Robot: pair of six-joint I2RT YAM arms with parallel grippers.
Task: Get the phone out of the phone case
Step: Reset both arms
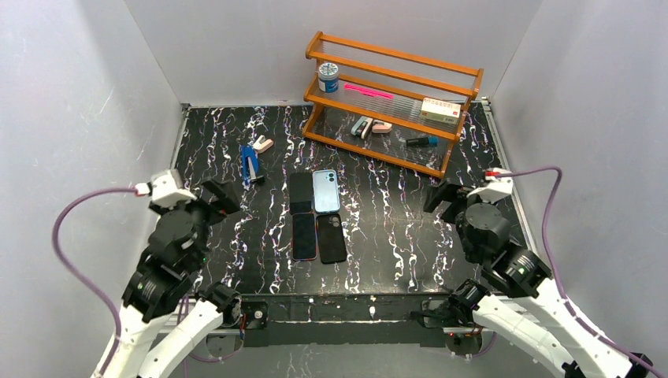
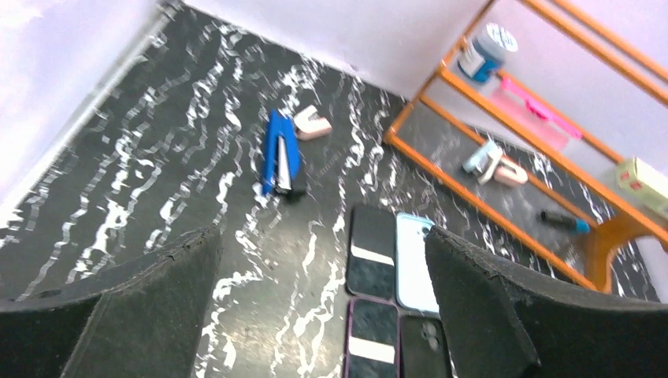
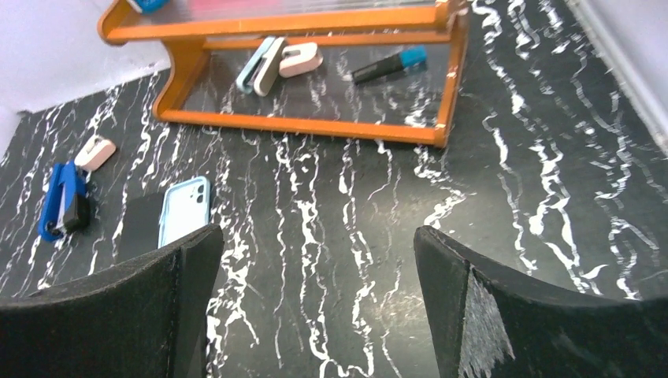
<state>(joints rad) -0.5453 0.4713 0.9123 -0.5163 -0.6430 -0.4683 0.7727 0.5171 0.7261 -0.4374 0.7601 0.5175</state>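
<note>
Four flat phone-shaped items lie in a two-by-two block at mid table. A phone in a purple-rimmed case (image 1: 305, 236) lies screen up at the near left and shows in the left wrist view (image 2: 372, 342). Beside it lies a black case or phone, back up (image 1: 331, 238). Behind them lie a bare black phone (image 1: 300, 193) and a light blue one, back up (image 1: 326, 190). My left gripper (image 1: 226, 197) is open and empty, left of the block. My right gripper (image 1: 439, 197) is open and empty, right of it.
An orange wooden rack (image 1: 390, 102) stands at the back right, holding a lidded tub (image 1: 328, 76), a pink pen, a small box and a marker. A blue stapler (image 1: 250, 164) and a pink staple remover (image 1: 264, 145) lie at the back left. White walls enclose the table.
</note>
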